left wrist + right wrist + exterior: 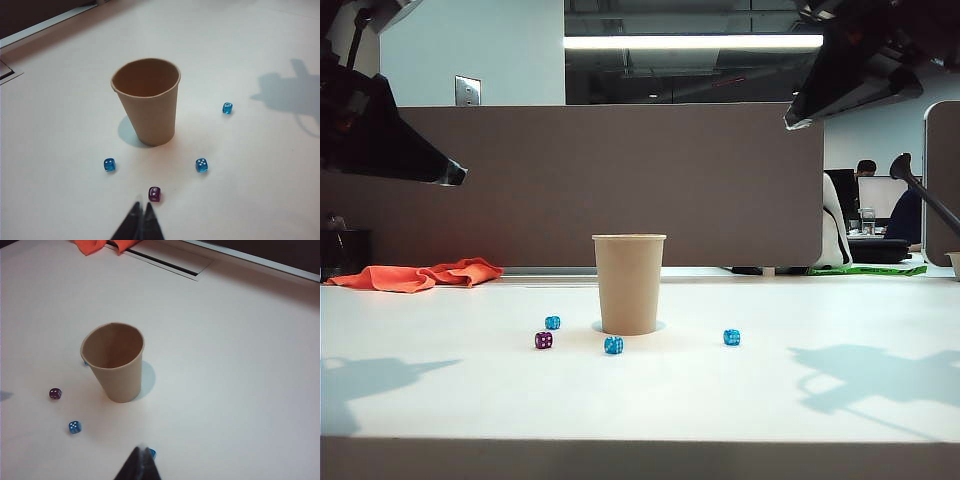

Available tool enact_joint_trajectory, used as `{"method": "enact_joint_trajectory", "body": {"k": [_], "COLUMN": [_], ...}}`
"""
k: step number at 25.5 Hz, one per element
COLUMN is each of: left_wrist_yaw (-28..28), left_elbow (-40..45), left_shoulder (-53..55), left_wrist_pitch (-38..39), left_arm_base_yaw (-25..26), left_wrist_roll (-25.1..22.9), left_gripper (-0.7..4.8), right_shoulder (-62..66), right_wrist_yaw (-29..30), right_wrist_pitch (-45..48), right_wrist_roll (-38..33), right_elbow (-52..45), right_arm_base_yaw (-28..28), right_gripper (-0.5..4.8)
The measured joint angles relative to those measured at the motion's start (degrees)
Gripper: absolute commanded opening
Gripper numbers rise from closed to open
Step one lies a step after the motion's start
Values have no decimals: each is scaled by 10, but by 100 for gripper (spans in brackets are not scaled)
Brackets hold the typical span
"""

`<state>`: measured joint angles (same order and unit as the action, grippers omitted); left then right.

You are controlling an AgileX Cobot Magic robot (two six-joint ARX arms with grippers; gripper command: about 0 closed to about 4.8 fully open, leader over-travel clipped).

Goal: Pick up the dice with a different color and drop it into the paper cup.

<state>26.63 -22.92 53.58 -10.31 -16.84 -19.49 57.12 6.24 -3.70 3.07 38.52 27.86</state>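
Purple die (154, 194) is on the tabletop, well clear of the closed left pincer (140, 209); unopened, it could be knocked away. Right pincer (141, 454) is also closed, empty.

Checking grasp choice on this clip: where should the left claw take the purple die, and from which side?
Across two opposite flat faces of the purple die, coming from above. It sits flat on the table, apart from the paper cup and blue dice. The left claw, shut, hangs well above the table.
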Motion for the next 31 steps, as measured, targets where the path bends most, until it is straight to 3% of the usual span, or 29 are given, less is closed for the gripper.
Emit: {"method": "enact_joint_trajectory", "body": {"k": [5, 12, 26, 31], "left_wrist_yaw": [2, 2, 28, 77], "left_elbow": [0, 0, 0, 0], "left_shoulder": [0, 0, 101, 139], "left_wrist_pitch": [0, 0, -6, -28], "left_arm_base_yaw": [0, 0, 0, 0], "left_wrist_roll": [0, -14, -30, -56], "left_gripper": [-5, -6, -4, 88], "right_shoulder": [0, 0, 0, 0], "right_wrist_yaw": [14, 93, 75, 38], "right_wrist_pitch": [-2, -68, -95, -95], "right_wrist_roll": [0, -24, 4, 17], "right_elbow": [0, 0, 0, 0], "right_arm_base_yaw": [0, 0, 24, 93], "right_gripper": [-1, -2, -2, -2]}}
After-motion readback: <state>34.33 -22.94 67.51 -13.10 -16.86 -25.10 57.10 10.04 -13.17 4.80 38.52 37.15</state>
